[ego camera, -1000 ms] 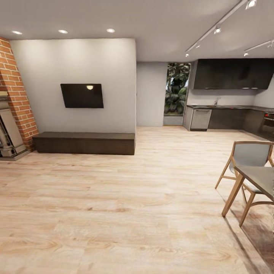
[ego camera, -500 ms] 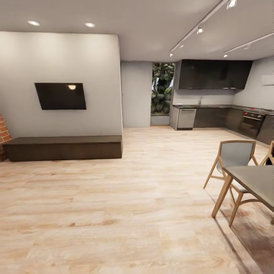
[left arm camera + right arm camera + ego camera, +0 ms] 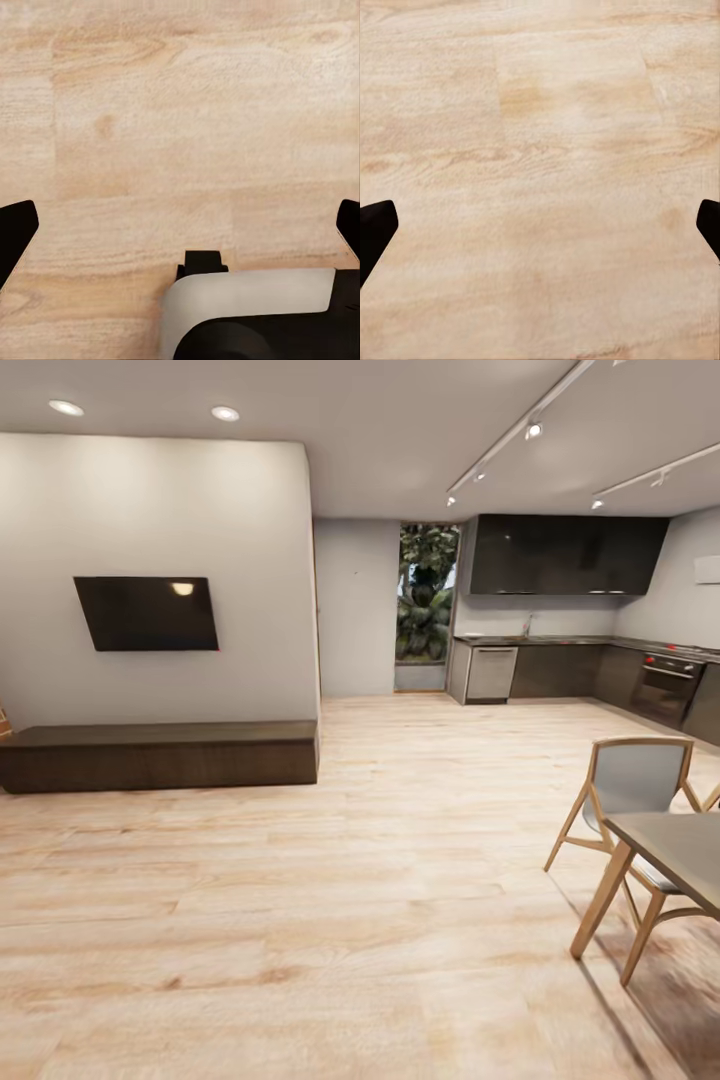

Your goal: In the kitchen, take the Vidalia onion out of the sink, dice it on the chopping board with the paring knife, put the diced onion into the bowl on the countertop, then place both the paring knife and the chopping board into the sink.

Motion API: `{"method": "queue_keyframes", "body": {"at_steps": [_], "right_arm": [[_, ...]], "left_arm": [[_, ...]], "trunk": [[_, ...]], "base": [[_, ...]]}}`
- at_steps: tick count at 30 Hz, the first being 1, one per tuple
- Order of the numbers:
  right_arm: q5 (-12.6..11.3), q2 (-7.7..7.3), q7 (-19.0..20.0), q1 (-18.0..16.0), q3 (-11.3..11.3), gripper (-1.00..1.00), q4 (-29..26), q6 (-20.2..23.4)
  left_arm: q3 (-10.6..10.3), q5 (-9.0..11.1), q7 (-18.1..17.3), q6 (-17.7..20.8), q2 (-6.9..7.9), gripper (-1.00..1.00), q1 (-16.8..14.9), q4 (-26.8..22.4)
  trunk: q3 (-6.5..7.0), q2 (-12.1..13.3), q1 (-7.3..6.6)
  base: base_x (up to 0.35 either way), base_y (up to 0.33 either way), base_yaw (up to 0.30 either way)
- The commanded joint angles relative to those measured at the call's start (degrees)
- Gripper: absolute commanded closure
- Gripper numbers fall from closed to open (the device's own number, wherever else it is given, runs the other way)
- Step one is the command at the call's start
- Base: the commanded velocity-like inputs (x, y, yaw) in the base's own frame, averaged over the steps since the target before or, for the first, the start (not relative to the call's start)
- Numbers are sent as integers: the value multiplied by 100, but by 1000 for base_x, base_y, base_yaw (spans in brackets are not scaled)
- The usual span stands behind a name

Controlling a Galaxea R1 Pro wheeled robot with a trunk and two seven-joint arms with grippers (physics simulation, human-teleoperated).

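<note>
The kitchen lies far off at the back right, where the grey countertop (image 3: pixel 560 642) runs above dark cabinets with a thin tap on it. At this distance I cannot make out the sink, Vidalia onion, chopping board, paring knife or bowl. My left gripper (image 3: pixel 180 232) hangs open over the bare wooden floor, its dark fingertips (image 3: pixel 16 229) wide apart with nothing between them. My right gripper (image 3: pixel 540 229) is open too, also over floorboards, and it holds nothing.
A wooden chair (image 3: pixel 635 800) and a grey table (image 3: pixel 680 850) stand close on the right. At the left are a white wall with a TV (image 3: pixel 148 613) and a low dark bench (image 3: pixel 160 755). Open wooden floor (image 3: pixel 400 810) stretches toward the kitchen, with a steel dishwasher (image 3: pixel 492 673) and an oven (image 3: pixel 668 688).
The whole head view has swung to the right: the brick wall has left the picture and the kitchen sits more centrally. That is camera motion; nothing in the room moved.
</note>
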Motion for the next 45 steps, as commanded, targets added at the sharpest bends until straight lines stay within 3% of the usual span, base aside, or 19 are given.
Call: {"method": "queue_keyframes", "body": {"at_steps": [1, 27, 45], "right_arm": [[-2, 2, -14, -2, -2, -100, 0, -15], [-2, 2, -14, -2, 3, -100, 0, -14], [-2, 2, -14, -2, 1, -100, -1, -17]], "left_arm": [[1, -1, 2, -13, 0, -100, 0, -3], [0, -1, -1, -14, 11, -100, 0, -3], [-1, -1, -1, -14, 15, -100, 0, -3]], "trunk": [[-5, -2, 3], [-5, -2, 3], [-5, -2, 3]], "base": [[319, 0, 0], [319, 0, -2], [319, 0, -131]]}}
